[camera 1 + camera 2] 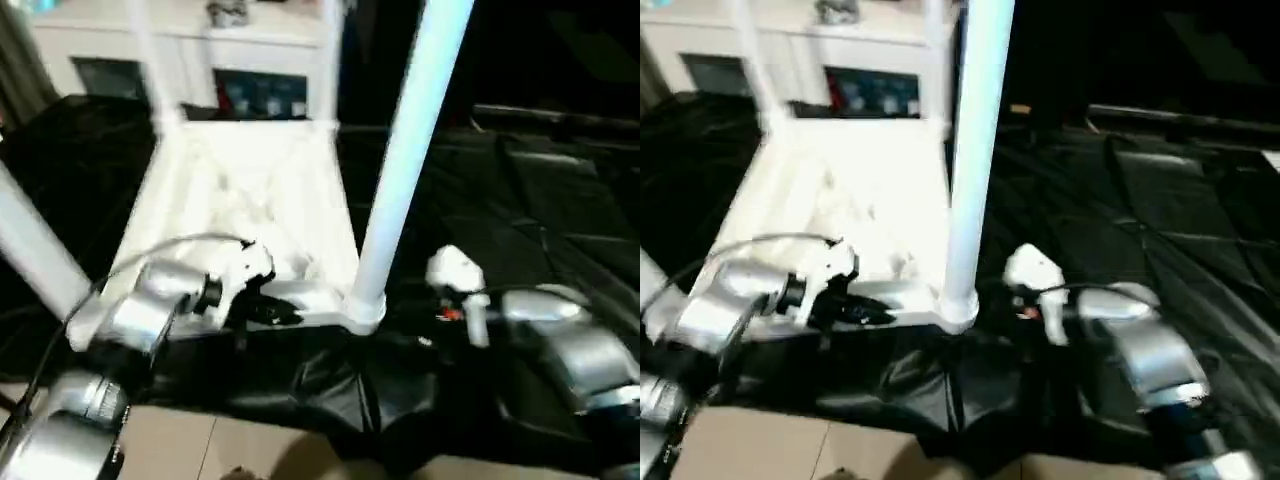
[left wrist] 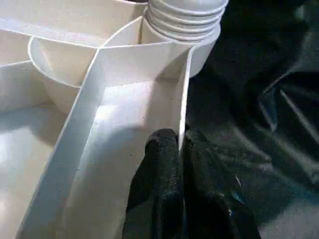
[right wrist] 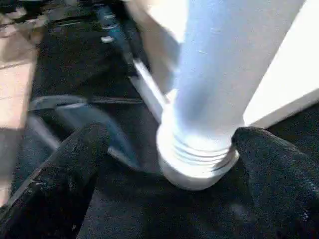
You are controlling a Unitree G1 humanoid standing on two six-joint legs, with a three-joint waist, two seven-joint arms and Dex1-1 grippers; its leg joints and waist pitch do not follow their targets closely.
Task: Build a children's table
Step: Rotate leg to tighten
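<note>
The white table top point(image 1: 250, 200) lies upside down on black cloth, ribbed underside up. White legs stand in its corner sockets: a near right leg point(image 1: 405, 150), a near left one point(image 1: 30, 250), and two far ones point(image 1: 145, 60). My left gripper point(image 2: 182, 169) is shut on the top's thin near rim wall point(image 2: 185, 99), one black finger point(image 2: 157, 189) inside it and one outside, close to the near right socket point(image 2: 184, 30). My right gripper point(image 3: 169, 137) is open, its fingers point(image 3: 65, 174) still just short of the near right leg's threaded base point(image 3: 197, 154).
A white cabinet with glass doors point(image 1: 200, 60) stands behind the table top. Crumpled black cloth point(image 1: 520, 200) covers the floor to the right and front. Tan floor point(image 1: 200, 440) shows at the near edge. A grey cable point(image 1: 170, 245) arcs over my left forearm.
</note>
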